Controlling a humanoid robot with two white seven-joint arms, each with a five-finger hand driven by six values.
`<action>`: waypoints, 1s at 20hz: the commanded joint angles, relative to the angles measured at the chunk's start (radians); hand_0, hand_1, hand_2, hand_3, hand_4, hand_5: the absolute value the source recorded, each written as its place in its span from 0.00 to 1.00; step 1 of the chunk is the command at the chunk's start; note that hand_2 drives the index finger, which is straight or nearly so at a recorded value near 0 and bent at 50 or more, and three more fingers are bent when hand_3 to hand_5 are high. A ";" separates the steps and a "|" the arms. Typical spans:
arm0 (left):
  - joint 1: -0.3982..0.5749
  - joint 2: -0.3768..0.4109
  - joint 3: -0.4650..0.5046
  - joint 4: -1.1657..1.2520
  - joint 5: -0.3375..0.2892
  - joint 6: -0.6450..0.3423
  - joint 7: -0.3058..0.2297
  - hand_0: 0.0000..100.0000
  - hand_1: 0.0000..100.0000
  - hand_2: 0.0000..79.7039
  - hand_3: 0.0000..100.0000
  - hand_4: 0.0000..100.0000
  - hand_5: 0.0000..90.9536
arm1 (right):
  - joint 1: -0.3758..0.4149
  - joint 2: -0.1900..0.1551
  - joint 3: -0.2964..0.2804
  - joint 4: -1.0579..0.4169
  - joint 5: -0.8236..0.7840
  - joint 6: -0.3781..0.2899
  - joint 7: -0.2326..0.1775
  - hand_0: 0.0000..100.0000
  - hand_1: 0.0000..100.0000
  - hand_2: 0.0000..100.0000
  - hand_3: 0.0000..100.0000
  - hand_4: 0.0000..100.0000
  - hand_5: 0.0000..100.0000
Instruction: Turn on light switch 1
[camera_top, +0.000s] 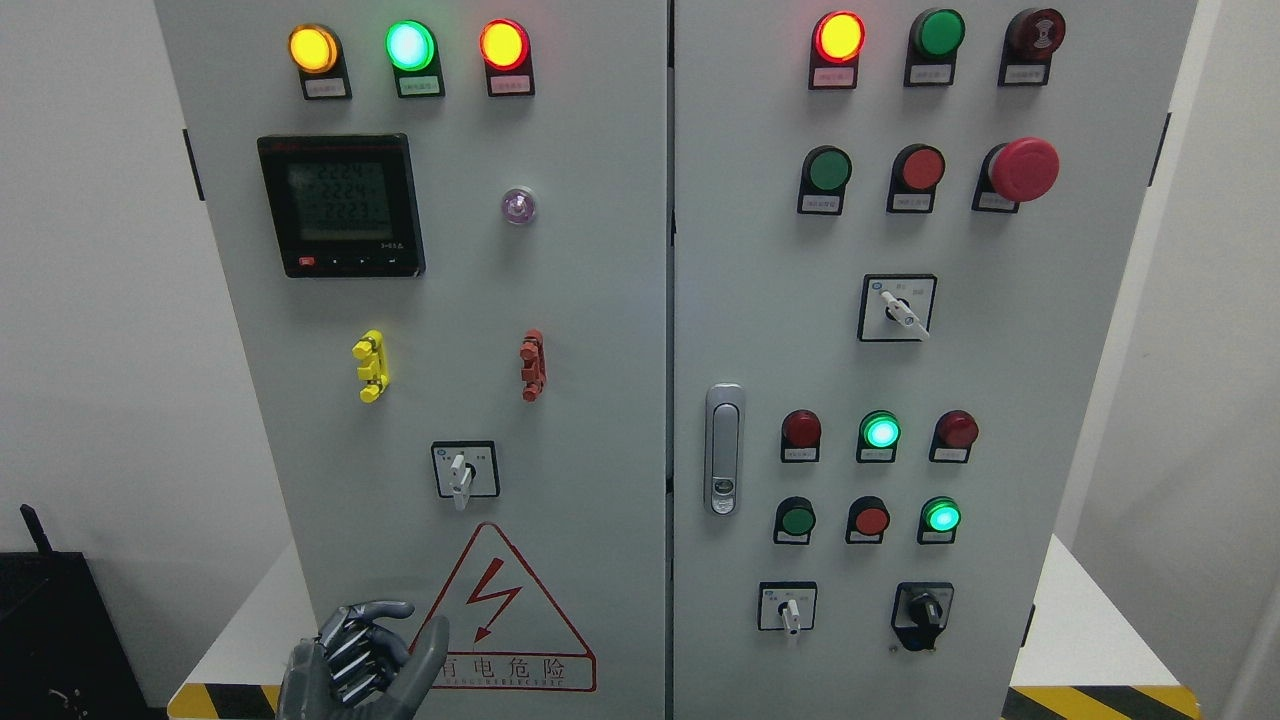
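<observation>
Cannot read the small labels on the grey cabinet (600, 300), so cannot say for certain which control is light switch 1. Judging by reach, take the white-handled selector switch (461, 474) low on the left door as the likely one: mounted on a square plate, above the red warning triangle (505, 610) and below the yellow clip (370, 365) and red clip (533, 365), handle pointing straight down. Similar selectors (790, 608) on the right door, well apart from the arm.

Expect a small, stiff, hard plastic lever fixed to the panel: nothing to lift, no weight to carry, only a spring detent to overcome with a short twist. Probably smooth and a little slippery, and too slim for a full grasp. Pinch the protruding handle between thumb and one or two fingertips, or push its side, and turn about its hub; avoid pressing hard into the door.

Left robot hand (365, 660) low at the picture's bottom, in front of the cabinet's foot and just left of the triangle, fingers loosely bent, thumb out, holding nothing, clearly below the selector switch. No right robot hand in view.
</observation>
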 joint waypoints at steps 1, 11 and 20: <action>-0.040 -0.044 -0.034 -0.013 -0.031 0.016 0.002 0.07 0.73 0.62 0.83 0.90 0.95 | -0.001 0.000 0.000 0.000 0.000 0.000 -0.001 0.31 0.00 0.00 0.00 0.00 0.00; -0.120 -0.054 -0.042 0.031 -0.048 0.073 0.030 0.06 0.72 0.63 0.83 0.90 0.96 | 0.000 0.000 0.000 0.000 0.000 0.000 -0.001 0.31 0.00 0.00 0.00 0.00 0.00; -0.167 -0.060 -0.068 0.045 -0.071 0.103 0.077 0.05 0.71 0.64 0.83 0.91 0.96 | 0.000 0.000 0.000 0.000 0.000 0.000 -0.001 0.31 0.00 0.00 0.00 0.00 0.00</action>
